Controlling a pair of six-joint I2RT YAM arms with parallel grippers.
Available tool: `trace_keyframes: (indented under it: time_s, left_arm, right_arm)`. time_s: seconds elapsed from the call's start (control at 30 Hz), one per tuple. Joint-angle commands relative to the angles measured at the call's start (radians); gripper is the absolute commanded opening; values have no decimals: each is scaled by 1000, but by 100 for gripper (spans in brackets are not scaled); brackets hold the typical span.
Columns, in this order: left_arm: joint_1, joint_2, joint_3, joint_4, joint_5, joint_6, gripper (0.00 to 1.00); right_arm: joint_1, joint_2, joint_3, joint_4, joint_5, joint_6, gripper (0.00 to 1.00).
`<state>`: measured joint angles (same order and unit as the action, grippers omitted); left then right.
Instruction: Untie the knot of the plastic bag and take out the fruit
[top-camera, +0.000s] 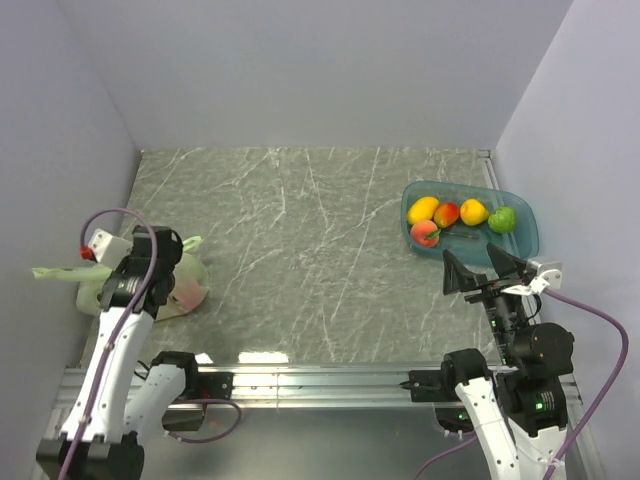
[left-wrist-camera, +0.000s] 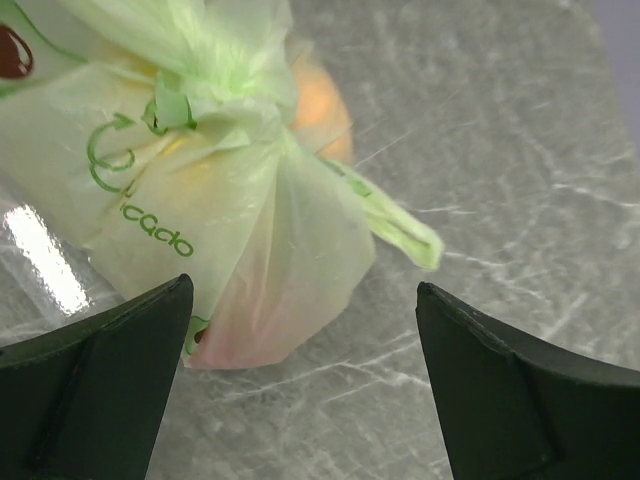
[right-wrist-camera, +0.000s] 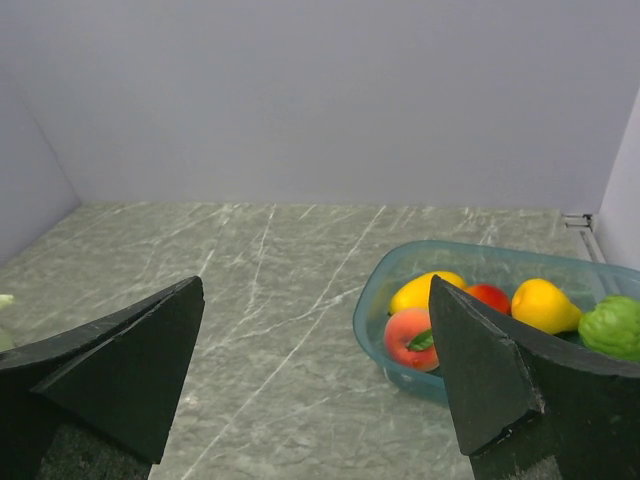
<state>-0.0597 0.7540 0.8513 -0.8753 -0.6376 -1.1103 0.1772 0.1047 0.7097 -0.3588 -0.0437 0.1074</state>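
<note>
**Plastic bag (left-wrist-camera: 230, 230) tied shut on the bench (top-camera: 300, 220)**

Up close, the left claw (left-wrist-camera: 302, 290) gapes wide around the bag, knot (left-wrist-camera: 215, 105) tight, fruit (left-wrist-camera: 320, 100) glowing orange inside. The right claw (right-wrist-camera: 315, 290) gapes empty. Beyond, the blue tray (right-wrist-camera: 460, 247) holds five loose pieces (right-wrist-camera: 490, 297).

Seen from above, the left arm (top-camera: 122, 300) covers much of the plastic bag (top-camera: 192, 283); the fruit (left-wrist-camera: 318, 100) inside shows only as blurred orange and pink patches.

The thin, translucent pale green plastic bag (left-wrist-camera: 270, 250) is crinkled and faintly glossy. The grey-green marbled table (top-camera: 300, 240) is smooth, softly shiny. At 3 o'clock, the translucent blue plastic tray (top-camera: 525, 245) looks glossy.
</note>
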Motion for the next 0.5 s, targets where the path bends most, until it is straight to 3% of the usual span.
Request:
trace_keyframes:
  time_s: [0.0,0.27,0.37,0.4,0.47]
  left_arm:
    - [11,59,-43,59,9,-98,99]
    - [224,369,-71,231,65,-30,97]
    - [232,468,-25,220,107,13,59]
    - [230,479,-8,234,130,35,34]
    - [202,489,2,265,188,94,16]
  right_arm:
    - [10,-8,-9,37,-38,9,100]
    - [47,-10,-21,49,-10,-32,100]
    - [57,-3,-16,50,-5,-46,100]
    - [56,1,-18,52,-5,-48,100]
    - [59,4,-18,57,-12,-48,100]
